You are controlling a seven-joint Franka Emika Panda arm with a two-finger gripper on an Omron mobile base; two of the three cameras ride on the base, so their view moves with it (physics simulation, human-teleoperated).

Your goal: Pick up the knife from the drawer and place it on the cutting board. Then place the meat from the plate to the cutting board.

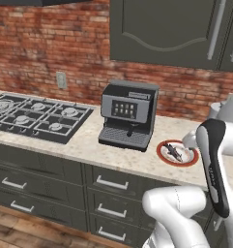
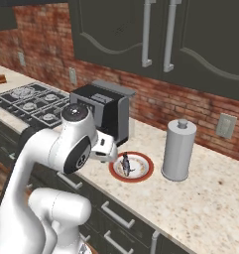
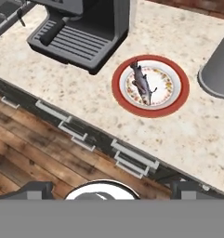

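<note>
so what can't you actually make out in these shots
- Knife: all drawers are shut, so their fronts hide whatever is inside.
- Meat on the plate: a small dark fish-like shape, too small for detail.
- Grey canister: cut off by the right edge in the hand view.
- Gripper: open, tips barely clear the bottom edge of the hand view.
- Stove: cut off at the left edge in the left base view.

Three high views sharing the plate (image 1: pixel 177 153)

A dark coffee machine (image 1: pixel 128 115) stands on the speckled counter (image 2: pixel 205 198) between a gas hob (image 1: pixel 36 116) and a grey canister (image 2: pixel 178 150), brick wall (image 1: pixel 50 43) behind.
</note>
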